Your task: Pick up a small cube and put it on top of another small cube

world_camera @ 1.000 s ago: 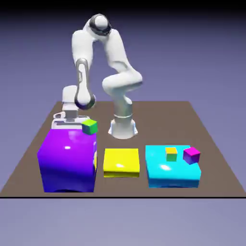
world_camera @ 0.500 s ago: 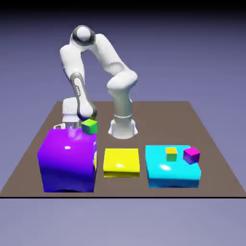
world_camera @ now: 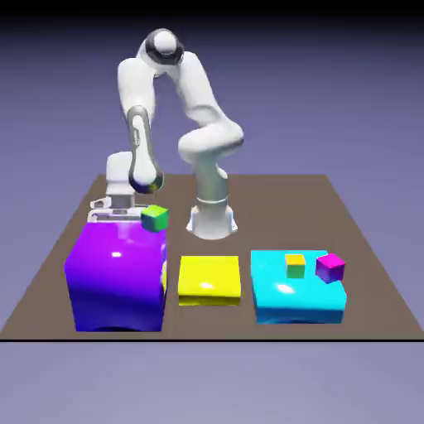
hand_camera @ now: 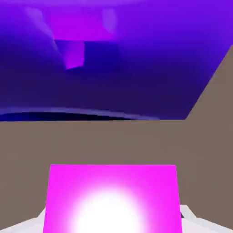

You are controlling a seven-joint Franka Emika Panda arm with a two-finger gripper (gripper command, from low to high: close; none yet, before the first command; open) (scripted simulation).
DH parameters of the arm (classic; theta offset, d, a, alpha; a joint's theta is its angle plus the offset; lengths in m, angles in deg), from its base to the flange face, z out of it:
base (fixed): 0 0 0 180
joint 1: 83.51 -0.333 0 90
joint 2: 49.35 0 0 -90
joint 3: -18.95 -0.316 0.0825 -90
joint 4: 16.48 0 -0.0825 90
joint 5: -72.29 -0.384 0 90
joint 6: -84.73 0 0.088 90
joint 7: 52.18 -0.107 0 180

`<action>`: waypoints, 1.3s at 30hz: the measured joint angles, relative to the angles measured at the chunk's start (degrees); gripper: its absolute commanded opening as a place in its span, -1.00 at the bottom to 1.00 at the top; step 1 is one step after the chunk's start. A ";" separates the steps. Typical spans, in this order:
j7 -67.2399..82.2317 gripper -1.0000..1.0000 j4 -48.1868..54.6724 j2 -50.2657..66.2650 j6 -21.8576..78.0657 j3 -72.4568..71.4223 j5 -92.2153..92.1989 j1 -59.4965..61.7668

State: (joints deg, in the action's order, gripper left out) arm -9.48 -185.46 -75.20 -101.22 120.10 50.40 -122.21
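Evidently, the white two-finger gripper [hand_camera: 113, 222] grasps a small glossy magenta cube [hand_camera: 111, 184], hidden in the exterior view behind the big glossy violet block [world_camera: 120, 277]. Another small magenta cube with purple-shaded sides [world_camera: 330, 268] shows against the cyan block [world_camera: 296, 302], right of a small yellow-and-green cube [world_camera: 295, 267].

The robot's white two-finger gripper [world_camera: 116, 217] is partly hidden behind the big glossy purple block [world_camera: 120, 277] in the exterior view. The hand view's bottom edge cuts off the bright magenta cube [hand_camera: 111, 191], which hides the fingertips.
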 measured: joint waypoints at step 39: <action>-56.72 -1.00 6.99 -24.22 49.87 -75.47 28.48 46.03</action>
State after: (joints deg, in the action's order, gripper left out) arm -66.19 -178.47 -99.42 -51.35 44.63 78.88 -76.18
